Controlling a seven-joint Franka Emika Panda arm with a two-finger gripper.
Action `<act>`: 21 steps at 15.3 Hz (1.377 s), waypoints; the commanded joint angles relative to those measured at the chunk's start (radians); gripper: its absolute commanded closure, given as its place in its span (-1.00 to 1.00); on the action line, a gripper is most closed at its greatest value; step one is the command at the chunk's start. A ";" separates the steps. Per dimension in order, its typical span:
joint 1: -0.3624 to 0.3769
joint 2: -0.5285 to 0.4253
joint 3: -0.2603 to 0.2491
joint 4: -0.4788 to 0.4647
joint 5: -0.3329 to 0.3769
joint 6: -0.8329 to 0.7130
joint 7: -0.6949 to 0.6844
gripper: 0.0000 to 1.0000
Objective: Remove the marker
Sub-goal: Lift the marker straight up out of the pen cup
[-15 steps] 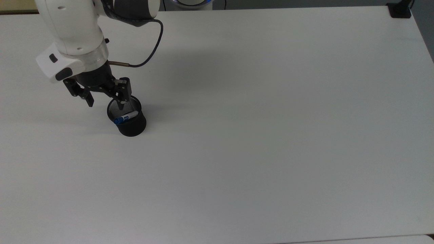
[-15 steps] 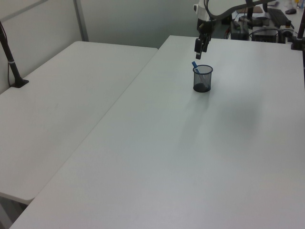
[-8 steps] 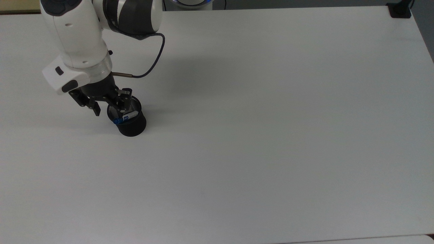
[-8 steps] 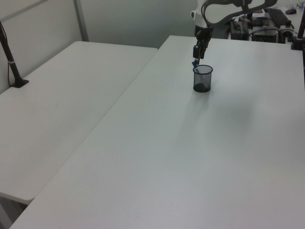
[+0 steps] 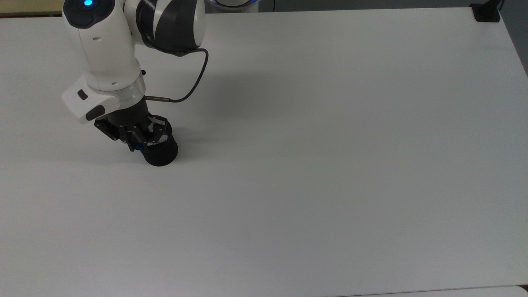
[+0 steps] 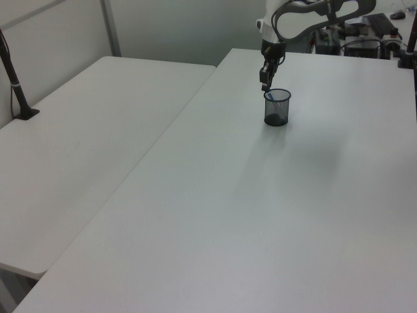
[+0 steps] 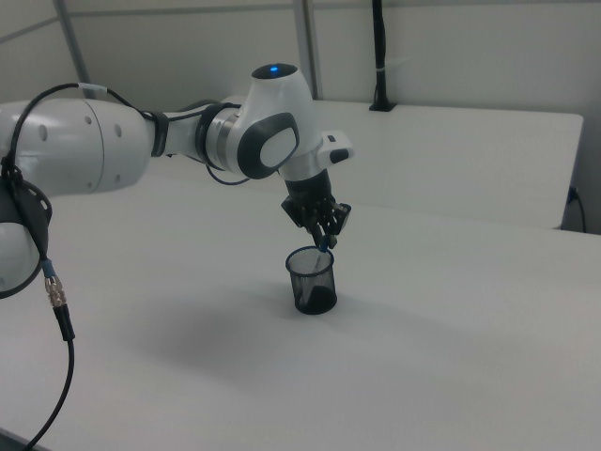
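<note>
Marker (image 7: pixel 324 247) first: it is leaning inside the mesh cup (image 7: pixel 311 281), its blue cap poking up past the rim on the right view's right side, and that cap is where I am taking hold. My gripper (image 7: pixel 325 239) is sitting right at the cup's mouth with its fingers drawing in around the cap; I am judging the grip as not yet made, though the contact itself is too small to confirm.

Working left to right in the top view with the cup as my landmark: to the cup's left I am seeing bare white table (image 5: pixel 330 165), then my own wrist crowding the rim from the upper left, then a broad open run of tabletop to the cup's right.

I am expecting the marker to be light and stiff, with a smooth plastic barrel that may slip if I pinch too near the tip. The cup looks light as well, so I am thinking a straight upward pull along the pen's lean matters, lest the barrel drag on the rim and tip the cup. Above the cup nothing is blocking me.
</note>
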 commanded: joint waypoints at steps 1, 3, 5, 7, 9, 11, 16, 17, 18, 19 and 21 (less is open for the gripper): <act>0.007 -0.004 -0.003 0.001 0.005 0.023 -0.004 0.68; 0.007 -0.007 -0.003 0.001 0.015 0.022 -0.001 0.76; 0.009 -0.020 -0.003 0.004 0.021 0.016 0.001 0.77; 0.009 -0.069 -0.003 0.005 0.059 0.011 -0.002 0.77; 0.009 -0.117 -0.003 0.006 0.088 0.009 -0.002 0.77; 0.009 -0.155 -0.003 0.021 0.105 0.008 -0.002 0.77; 0.047 -0.203 -0.001 0.024 0.137 -0.073 -0.001 0.77; 0.067 -0.204 -0.001 0.024 0.139 -0.120 0.001 0.77; 0.093 -0.203 -0.003 0.026 0.149 -0.162 0.002 0.77; 0.116 -0.203 -0.003 0.023 0.165 -0.202 0.024 0.77; 0.165 -0.195 -0.001 0.014 0.183 -0.272 0.091 0.75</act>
